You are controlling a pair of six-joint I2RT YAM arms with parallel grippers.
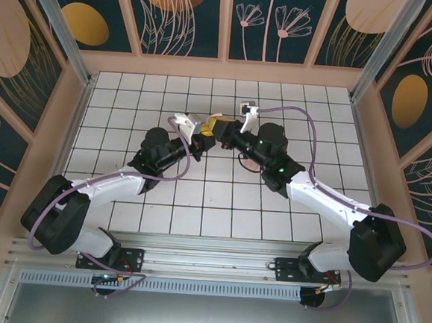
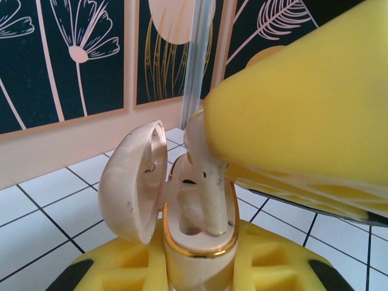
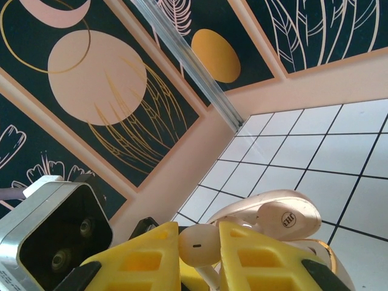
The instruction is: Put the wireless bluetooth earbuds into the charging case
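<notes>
- Meeting over the far middle of the tiled table (image 1: 198, 197), the two arms reach inward from their near-edge bases, and their yellow fingertips come together tip to tip.
- Left gripper (image 2: 194, 270): jaws narrow, clamped on the lower body of the charging case (image 2: 195, 245), which stands upright between them, clear of the tiles.
- Case lid (image 2: 130, 182): hinged open and swung to the left of the body. A gold rim runs round the open mouth.
- Right gripper (image 3: 199, 239): jaws narrow, pinching one earbud (image 3: 194, 245) by its rounded head, with the stem pointing away below the fingers.
- Left wrist view: that earbud (image 2: 209, 188) stands near upright, its stem down inside the right-hand socket of the case and its head against the broad yellow finger (image 2: 303, 103) of the right gripper above.
- Neighbouring left socket: a pale shape (image 2: 185, 212) lies inside. I cannot tell whether it is the second earbud.
- Right wrist view: the open lid shows just beyond the fingers, with the left arm's wrist camera (image 3: 54, 236) close by on the left.
- Patterned wall panels (image 1: 182, 17) enclose the table on the far side.
</notes>
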